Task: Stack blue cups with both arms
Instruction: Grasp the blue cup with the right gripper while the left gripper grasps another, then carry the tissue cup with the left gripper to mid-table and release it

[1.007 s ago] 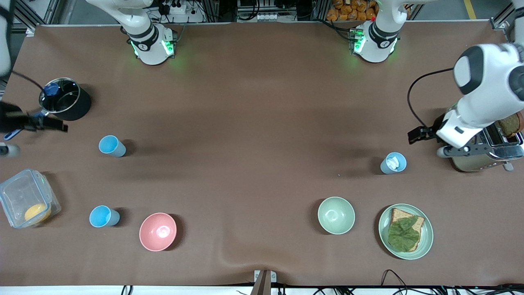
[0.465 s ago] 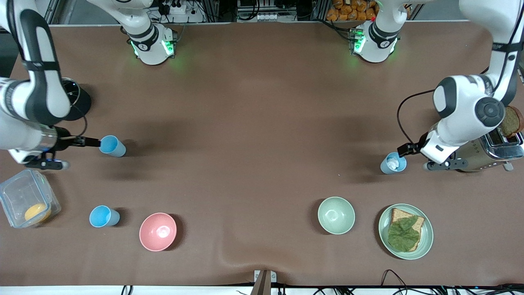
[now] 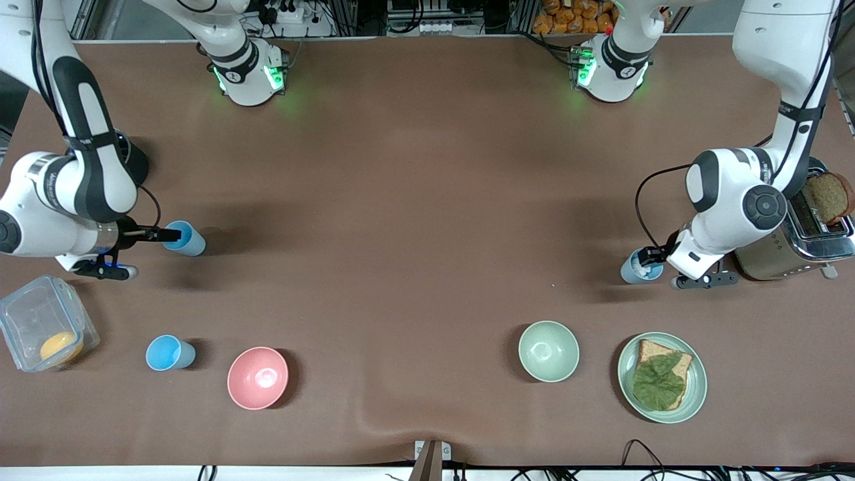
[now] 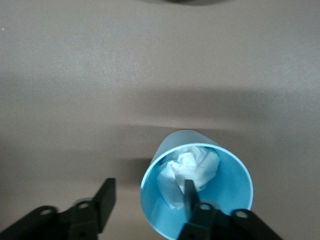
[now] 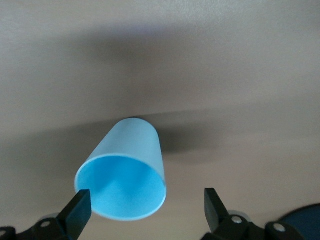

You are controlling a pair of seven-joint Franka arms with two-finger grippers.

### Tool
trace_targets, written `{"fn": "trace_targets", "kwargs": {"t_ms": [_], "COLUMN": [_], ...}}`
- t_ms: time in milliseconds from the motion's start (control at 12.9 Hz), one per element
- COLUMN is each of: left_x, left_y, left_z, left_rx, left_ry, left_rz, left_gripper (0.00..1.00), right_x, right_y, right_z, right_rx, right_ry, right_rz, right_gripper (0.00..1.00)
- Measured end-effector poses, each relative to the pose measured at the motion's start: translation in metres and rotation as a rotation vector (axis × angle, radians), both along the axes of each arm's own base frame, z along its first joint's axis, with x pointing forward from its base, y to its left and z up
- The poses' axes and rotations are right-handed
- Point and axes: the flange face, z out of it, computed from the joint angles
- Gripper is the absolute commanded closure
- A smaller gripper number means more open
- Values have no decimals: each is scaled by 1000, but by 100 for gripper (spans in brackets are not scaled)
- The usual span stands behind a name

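Note:
One blue cup [image 3: 190, 242] stands toward the right arm's end of the table, empty in the right wrist view [image 5: 127, 165]. My right gripper [image 3: 171, 234] is open at its rim, and the cup's mouth lies between the fingers [image 5: 79, 209] [image 5: 146, 206]. The other blue cup [image 3: 632, 270] stands by the toaster and holds crumpled white tissue [image 4: 190, 167]. My left gripper [image 3: 649, 256] is open over it [image 4: 147, 199]. One finger [image 4: 189, 192] is inside the cup [image 4: 225, 185], the other outside its wall.
A brighter sky-blue cup [image 3: 167, 353] and a pink bowl [image 3: 258, 377] stand nearer the front camera. So do a green bowl [image 3: 548, 351] and a plate [image 3: 628, 381] with bread and lettuce. A toaster [image 3: 798, 244], a clear container [image 3: 37, 314] and a dark pot [image 3: 133, 164] are at the table's ends.
Both arms have swung in from the table's ends and come down. Each open gripper has reached its own blue cup. The cups have not moved.

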Motion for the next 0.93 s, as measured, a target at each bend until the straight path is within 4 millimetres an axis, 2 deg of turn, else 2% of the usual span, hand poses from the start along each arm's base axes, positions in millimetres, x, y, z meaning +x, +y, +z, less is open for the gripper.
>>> {"fn": "trace_targets", "kwargs": {"t_ms": [77, 155, 232, 387, 542, 697, 930], "left_x": [0, 1, 3, 6, 11, 10, -10], "left_y": [0, -2, -6, -27, -66, -121, -213], "left_z": [-1, 0, 1, 5, 14, 25, 37], "left_rx": [0, -1, -2, -14, -38, -73, -111], "left_ry": [1, -1, -5, -16, -35, -49, -42], "left_rz": [-1, -3, -9, -41, -26, 45, 161], "left_gripper": [100, 100, 100, 100, 100, 100, 100], "right_x": [0, 0, 1, 0, -1, 0, 7], "right_y": [0, -1, -1, -5, -10, -8, 0], "right_z": [-9, -18, -25, -37, -40, -40, -28], "right_rx": [-1, -2, -4, -7, -6, -5, -1], "right_ry": [2, 5, 4, 2, 6, 4, -2], "right_rz": [0, 0, 0, -6, -14, -11, 4], "right_gripper": [0, 69, 100, 100, 100, 100, 100]}}
